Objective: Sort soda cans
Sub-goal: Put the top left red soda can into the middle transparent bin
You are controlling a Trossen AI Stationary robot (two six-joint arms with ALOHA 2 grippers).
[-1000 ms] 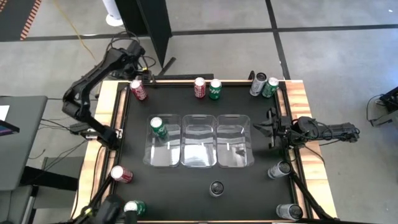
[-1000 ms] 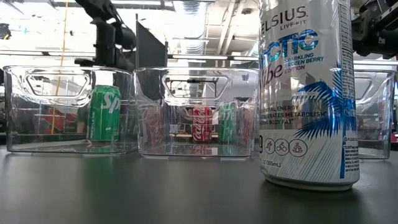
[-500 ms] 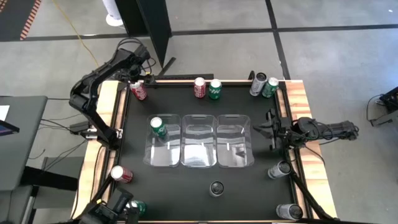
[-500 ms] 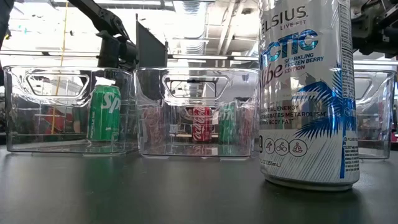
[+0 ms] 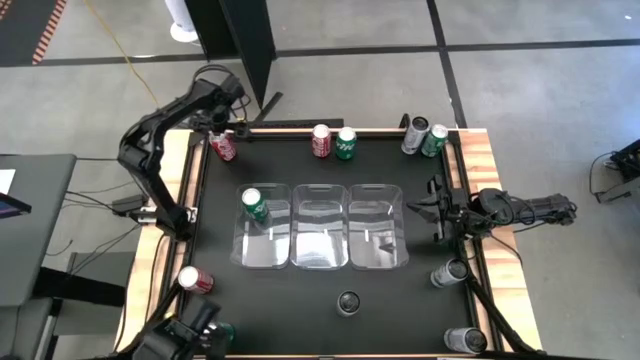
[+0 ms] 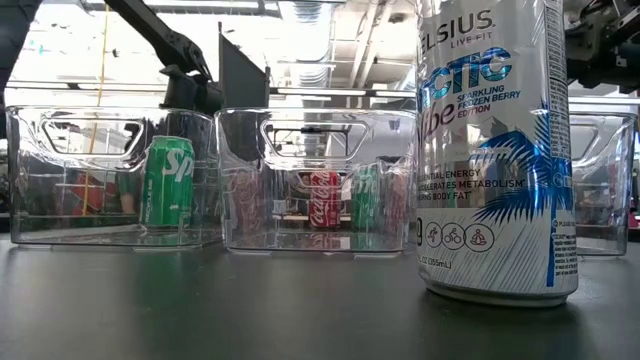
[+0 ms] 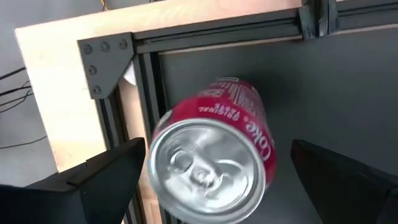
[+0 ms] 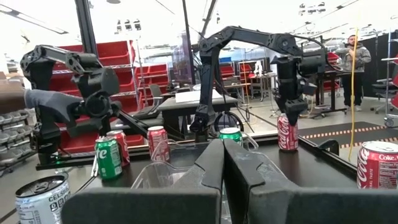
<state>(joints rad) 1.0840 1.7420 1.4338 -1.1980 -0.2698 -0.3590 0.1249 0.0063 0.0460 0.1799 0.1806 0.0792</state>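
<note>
My left gripper [image 5: 219,130] [image 7: 219,149] is open above the red can [image 5: 222,147] [image 7: 211,165] that stands on its base in the table's far-left corner. One finger stands on either side of the can's silver top, apart from it. My right gripper [image 5: 432,205] [image 8: 222,146] is shut and waits at the table's right edge. A green can [image 5: 254,205] [image 6: 167,182] stands in the left clear tray [image 5: 265,240]. A red can [image 5: 321,141], two green cans [image 5: 346,143] and a silver can [image 5: 414,135] stand along the far edge.
Middle tray [image 5: 320,238] and right tray [image 5: 376,238] stand beside the left one. A silver can [image 5: 348,302] [image 6: 495,150] stands near the near edge, two more [image 5: 450,272] at the near right. A red can [image 5: 195,280] stands near left. The table's raised frame [image 7: 146,68] borders the corner can.
My left arm has swung a little toward the far-left corner, and its gripper has come down slightly over the red can there. The cans and my right arm have kept still.
</note>
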